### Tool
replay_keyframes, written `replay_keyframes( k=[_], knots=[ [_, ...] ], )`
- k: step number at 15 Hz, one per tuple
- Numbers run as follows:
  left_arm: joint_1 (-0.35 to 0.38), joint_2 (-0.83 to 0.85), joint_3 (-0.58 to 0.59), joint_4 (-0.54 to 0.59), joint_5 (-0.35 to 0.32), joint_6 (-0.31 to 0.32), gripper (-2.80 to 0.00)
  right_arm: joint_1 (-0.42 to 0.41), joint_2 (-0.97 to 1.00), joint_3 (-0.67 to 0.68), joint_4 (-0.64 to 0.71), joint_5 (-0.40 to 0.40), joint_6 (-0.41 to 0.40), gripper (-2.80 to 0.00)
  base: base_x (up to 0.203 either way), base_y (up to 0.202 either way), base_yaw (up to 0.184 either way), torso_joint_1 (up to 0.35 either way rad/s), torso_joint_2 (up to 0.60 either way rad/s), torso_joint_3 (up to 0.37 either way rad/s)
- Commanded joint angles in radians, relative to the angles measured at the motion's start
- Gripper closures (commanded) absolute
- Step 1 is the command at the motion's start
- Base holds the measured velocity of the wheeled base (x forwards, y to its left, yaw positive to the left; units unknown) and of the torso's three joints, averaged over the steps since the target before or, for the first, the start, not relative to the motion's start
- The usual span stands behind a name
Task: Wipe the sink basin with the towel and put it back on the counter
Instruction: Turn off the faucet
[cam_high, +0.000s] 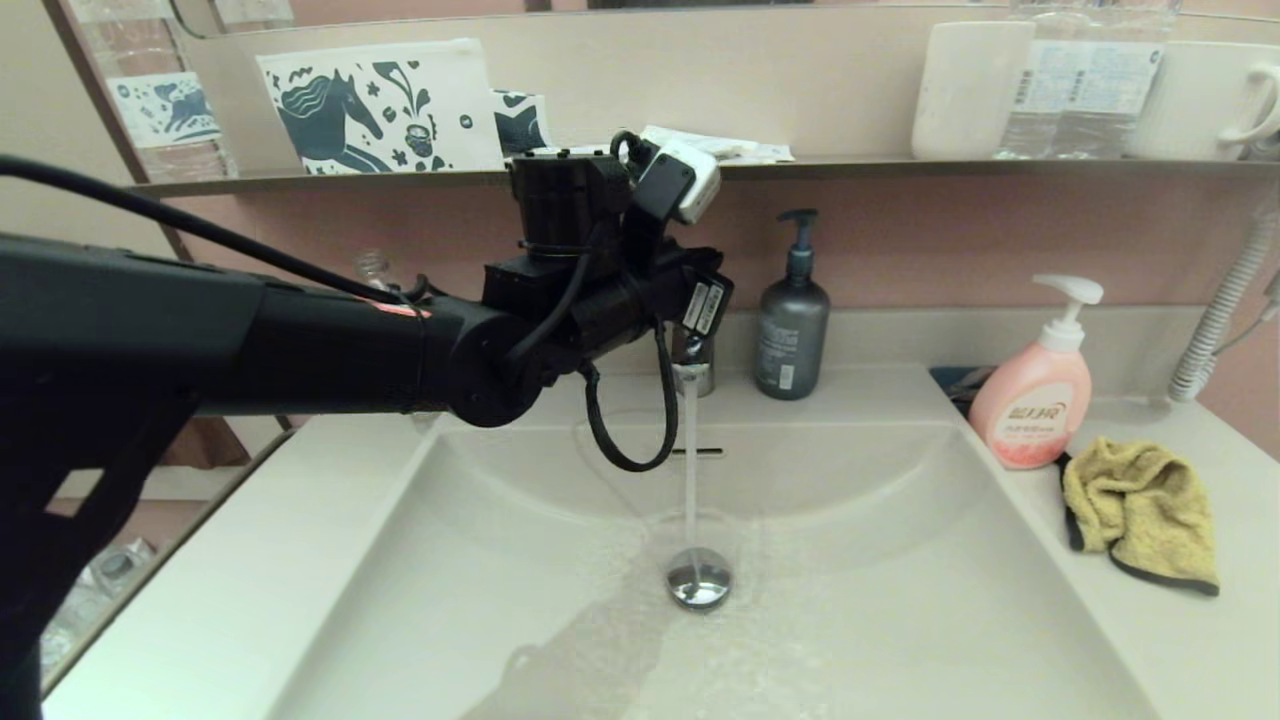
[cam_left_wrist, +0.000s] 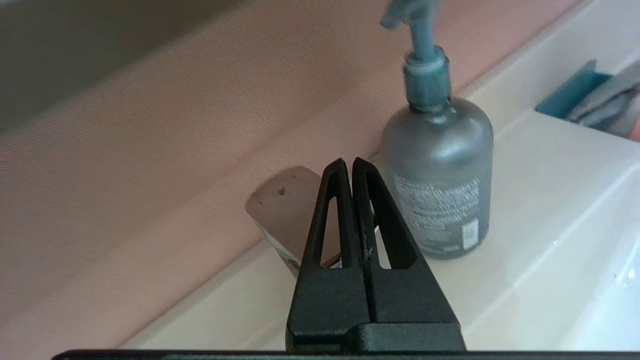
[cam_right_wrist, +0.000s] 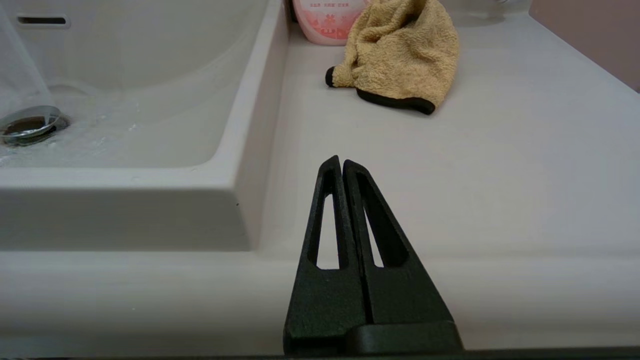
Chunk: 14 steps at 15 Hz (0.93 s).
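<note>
- Left gripper (cam_left_wrist: 348, 167) is up at the back of the sink, pinched fully together with nothing between the fingers; its tips sit right in front of the chrome tap lever (cam_left_wrist: 290, 210).
- Only the left wrist view shows those fingers. In the head view the wrist's own black housing covers them.
- Just beside it stands the grey pump bottle (cam_left_wrist: 437, 182), upright on the counter's back ledge.
- Water (cam_high: 690, 470) runs from the faucet straight onto the drain plug (cam_high: 698, 578), so the sink basin (cam_high: 850, 620) is wet with a thin sheet spreading out.
- Right gripper (cam_right_wrist: 341, 167) is also closed and empty, parked low at the counter's (cam_right_wrist: 500, 165) front edge, seen only in its own wrist view.
- Towel (cam_high: 1142, 512) lies crumpled on the counter right of the basin, touching the pink soap bottle (cam_high: 1035, 410).
</note>
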Motion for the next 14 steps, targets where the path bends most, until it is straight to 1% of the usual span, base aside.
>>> replay_keyframes(
  k=[1, 6, 8, 10, 14],
  knots=[
    [-0.003, 0.0, 0.027, -0.003, 0.002, 0.002, 0.0, 0.0, 0.0, 0.0, -0.001, 0.0, -0.001, 0.0, 0.0, 0.0, 0.0, 0.0, 0.0, 0.0],
    [-0.011, -0.022, 0.114, -0.034, 0.002, 0.001, 0.0, 0.0, 0.0, 0.0, 0.0, 0.0, 0.0, 0.0, 0.0, 0.0, 0.0, 0.0, 0.0, 0.0],
    [-0.011, -0.041, 0.124, -0.043, 0.003, 0.001, 0.0, 0.0, 0.0, 0.0, 0.0, 0.0, -0.001, 0.0, 0.0, 0.0, 0.0, 0.0, 0.0, 0.0],
    [-0.01, -0.077, 0.143, -0.043, 0.01, 0.001, 0.0, 0.0, 0.0, 0.0, 0.0, 0.0, 0.0, 0.0, 0.0, 0.0, 0.0, 0.0, 0.0, 0.0],
    [0.013, -0.201, 0.239, -0.043, 0.015, -0.001, 0.0, 0.0, 0.0, 0.0, 0.0, 0.0, -0.001, 0.0, 0.0, 0.0, 0.0, 0.0, 0.0, 0.0]
  ],
)
